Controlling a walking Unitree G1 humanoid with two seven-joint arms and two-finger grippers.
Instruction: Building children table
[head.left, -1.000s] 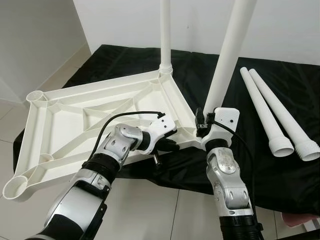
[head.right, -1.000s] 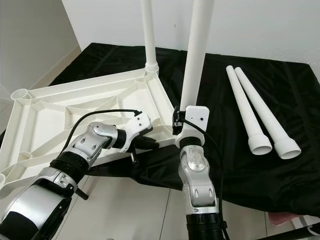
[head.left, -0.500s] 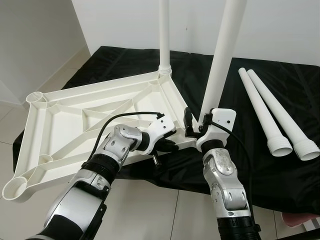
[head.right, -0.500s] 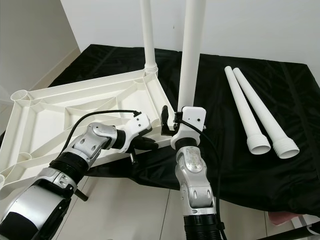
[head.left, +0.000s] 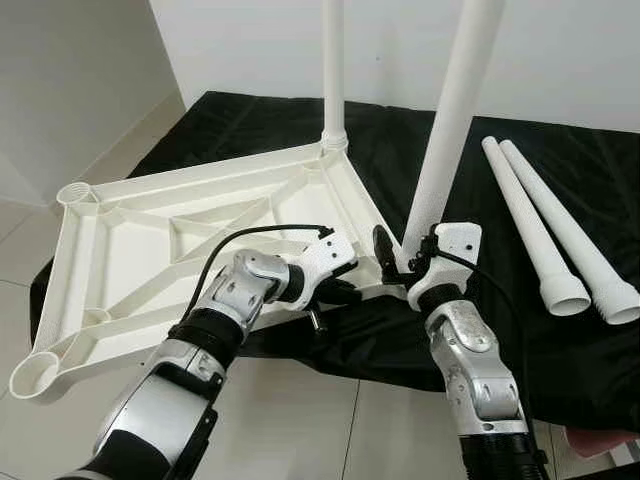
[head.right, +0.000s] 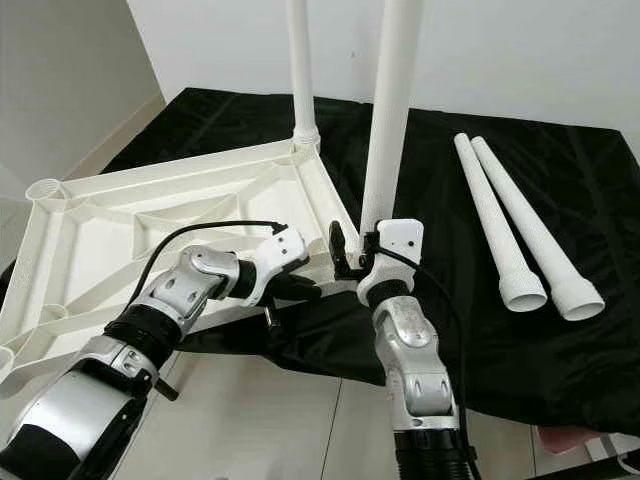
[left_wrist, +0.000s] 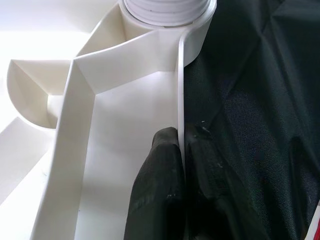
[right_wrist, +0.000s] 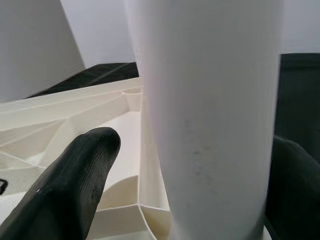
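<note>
Here the white tabletop lies upside down on a table covered with a black cloth, jutting out over the edge above the pale floor tiles, one leg upright in its far corner socket and two spare legs lying on the cloth to the right. At the near corner stands a second leg, the right gripper set loosely around its base with fingers apart. The left gripper is pinched on the tabletop's thin rim just beside that socket.

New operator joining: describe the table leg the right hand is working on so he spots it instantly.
On the black cloth lies the upturned white tabletop. At its near corner the leg stands tilted between the right hand fingers; the far-corner leg stands straight, two spares lie flat.
</note>
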